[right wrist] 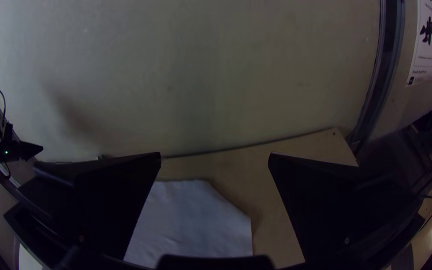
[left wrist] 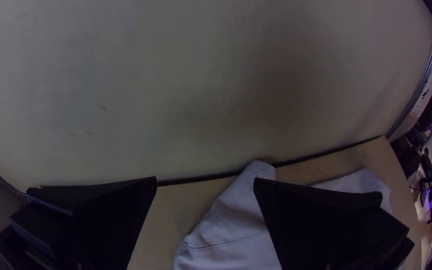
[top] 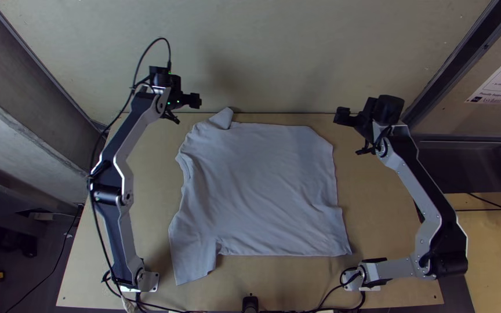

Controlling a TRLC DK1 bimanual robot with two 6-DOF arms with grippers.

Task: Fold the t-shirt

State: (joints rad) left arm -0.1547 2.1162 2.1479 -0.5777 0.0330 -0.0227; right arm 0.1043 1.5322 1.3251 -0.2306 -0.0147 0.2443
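Since it should handle limp and light, one T-shirt [top: 262,191], centre of top view: pinch upper corners [top: 320,141]; left gripper [left wrist: 205,178], right gripper [right wrist: 214,154], fingers spread

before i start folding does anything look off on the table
Yes, mildly: the shirt lies spread but lopsided. One sleeve sticks out toward the near edge of the table, while the far-left corner juts out in a narrow flap by the wall. I see no spill or damage.
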